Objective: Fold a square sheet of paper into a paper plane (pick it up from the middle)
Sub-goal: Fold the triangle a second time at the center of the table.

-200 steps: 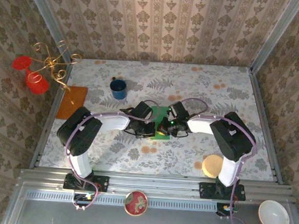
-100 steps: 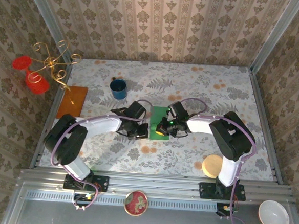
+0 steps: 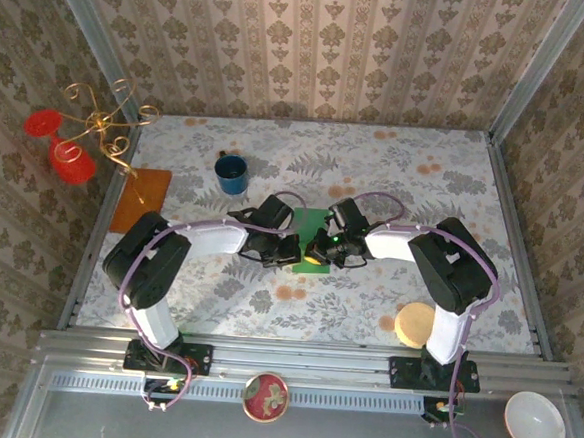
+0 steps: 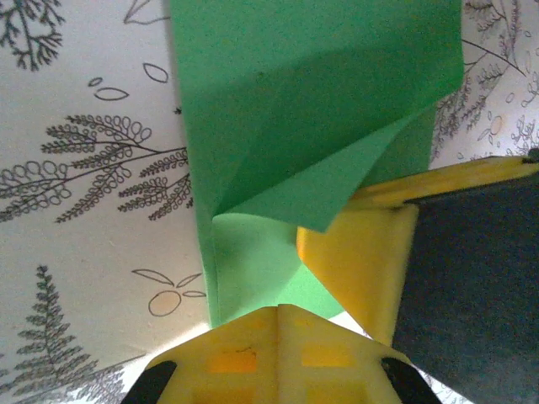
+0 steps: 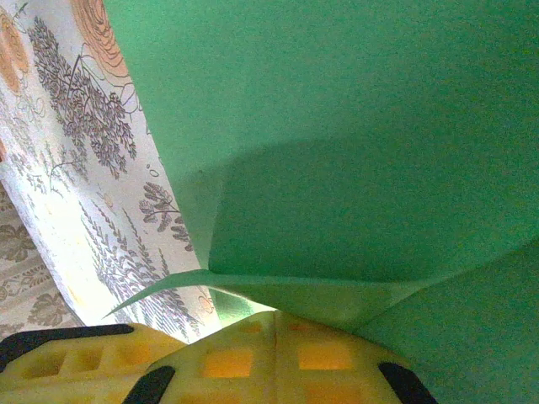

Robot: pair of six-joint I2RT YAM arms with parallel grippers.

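Note:
The square sheet of paper [image 3: 314, 224] is bright green and lies partly folded on the flowered table, mid-field between both arms. In the left wrist view the paper [image 4: 312, 109] shows a diagonal flap standing up off a narrow strip. My left gripper [image 4: 279, 308] is shut, its yellow tips down on the paper's near edge; from above the left gripper [image 3: 292, 251] is at the paper's lower left. My right gripper [image 5: 276, 315] is shut too, tips under the lifted fold of the paper [image 5: 354, 101]; from above the right gripper [image 3: 313, 254] nearly meets the left. No finished paper plane is visible.
A blue mug [image 3: 231, 173] stands behind the left arm. An orange-brown sheet [image 3: 140, 199] lies at the left edge under a gold stand with red glasses [image 3: 88, 130]. A tan disc [image 3: 415, 324] lies near the right base. Two bowls [image 3: 265, 397] [image 3: 533, 422] sit off the table in front.
The left arm pulled back to the left of the paper half a second ago and has now returned to its lower left edge. The right arm has barely moved.

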